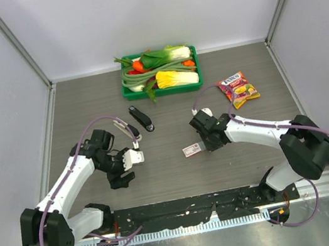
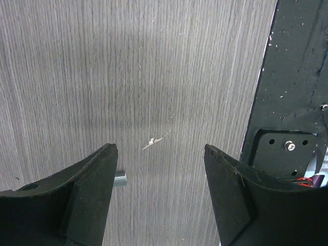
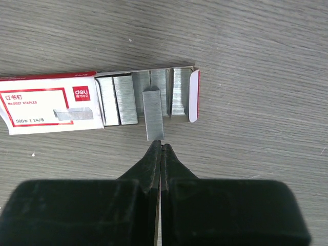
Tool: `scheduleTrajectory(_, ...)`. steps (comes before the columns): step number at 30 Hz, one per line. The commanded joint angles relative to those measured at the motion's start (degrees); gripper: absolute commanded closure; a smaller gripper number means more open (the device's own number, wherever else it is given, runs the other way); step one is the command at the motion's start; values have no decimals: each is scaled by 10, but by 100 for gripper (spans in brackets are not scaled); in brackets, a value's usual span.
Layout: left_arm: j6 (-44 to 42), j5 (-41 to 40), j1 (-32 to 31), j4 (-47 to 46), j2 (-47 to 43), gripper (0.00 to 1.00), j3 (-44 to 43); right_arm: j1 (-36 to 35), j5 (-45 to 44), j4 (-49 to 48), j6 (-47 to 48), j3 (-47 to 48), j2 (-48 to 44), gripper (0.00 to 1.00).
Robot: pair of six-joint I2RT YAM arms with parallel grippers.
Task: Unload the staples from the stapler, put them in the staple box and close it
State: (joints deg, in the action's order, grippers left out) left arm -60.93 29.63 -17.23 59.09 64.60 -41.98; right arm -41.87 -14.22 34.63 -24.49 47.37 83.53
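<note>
The slim white and grey stapler (image 1: 131,133) lies on the table beside the left arm's cable, apart from both grippers. My left gripper (image 2: 160,148) hangs open over bare wood (image 1: 122,179). A small grey metal piece (image 2: 121,178) lies by its left finger, and a tiny pale scrap (image 2: 154,142) lies ahead. My right gripper (image 3: 160,144) is shut, its tips at the near end of a grey strip of staples (image 3: 154,115). That strip juts out of the open pink-and-white staple box (image 3: 48,105), seen in the top view as the box (image 1: 191,150) beside the right gripper (image 1: 203,145).
An all-black stapler (image 1: 141,119) lies just right of the white one. A green tray (image 1: 126,92) of toy vegetables stands at the back. A candy bag (image 1: 238,89) lies at the back right. The black base plate (image 2: 294,77) runs along the near edge.
</note>
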Motion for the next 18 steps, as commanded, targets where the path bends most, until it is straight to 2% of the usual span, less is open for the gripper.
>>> scheduleTrajectory(1,-11,10,0,12,0,28,-14,2,-4,-15,4,18,13,99)
scheduleTrajectory(18,-12,12,0,12,1,28,-10,2,-15,-40,8,35,20,99)
